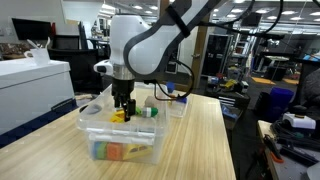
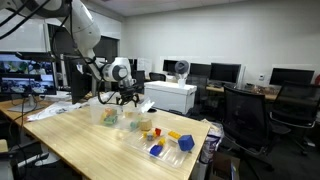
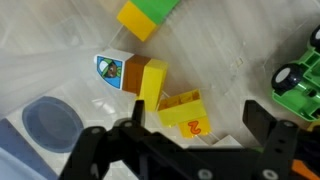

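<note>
Wooden table carries everything. White arm reaches down over it.

Containers: 2 clear bins counted in an exterior view.
- Rear bin: sits directly under the gripper.
- Front bin: just beside the rear bin, on the camera side. It holds a mix of blue, red and yellow pieces, too blurred to count.

Rear bin contents, per wrist view, large to small:
- green toy vehicle x1, at the right edge, partly cut off.
- grey-blue disc x1, lower left.
- yellow-green block x1, at the top, apart from the rest.
- plain yellow block x1, lying lengthwise.
- marked yellow block x1, with a red print on its face. It touches the plain one at a corner.
- picture block x1, white with a printed face, with a brown block between it and the plain yellow block.

Gripper: jaws spread wide and released, nothing between them is gripped. The marked yellow block lies between the two fingers and below them. Contact w/ the block: cannot tell.

Elsewhere on the table, per an exterior view: blue pieces x2 and a few yellow pieces, well apart from the gripper. They are in the front bin.
</note>
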Controlling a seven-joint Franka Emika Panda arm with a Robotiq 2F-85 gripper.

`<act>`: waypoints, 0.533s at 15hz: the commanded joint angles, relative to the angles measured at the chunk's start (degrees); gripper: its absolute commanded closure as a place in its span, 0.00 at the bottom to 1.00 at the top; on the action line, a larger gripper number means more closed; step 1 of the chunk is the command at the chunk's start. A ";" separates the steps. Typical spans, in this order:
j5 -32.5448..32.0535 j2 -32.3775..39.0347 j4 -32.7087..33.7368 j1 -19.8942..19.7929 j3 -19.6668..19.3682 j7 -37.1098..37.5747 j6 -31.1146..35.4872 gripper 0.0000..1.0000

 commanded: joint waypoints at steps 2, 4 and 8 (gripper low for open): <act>0.29 3.68 5.14 -0.23 0.06 -2.91 -5.38 0.00; 0.18 6.31 8.34 0.17 -0.35 -2.59 -8.90 0.00; -0.71 8.60 11.61 1.30 -0.48 -2.60 -13.21 0.00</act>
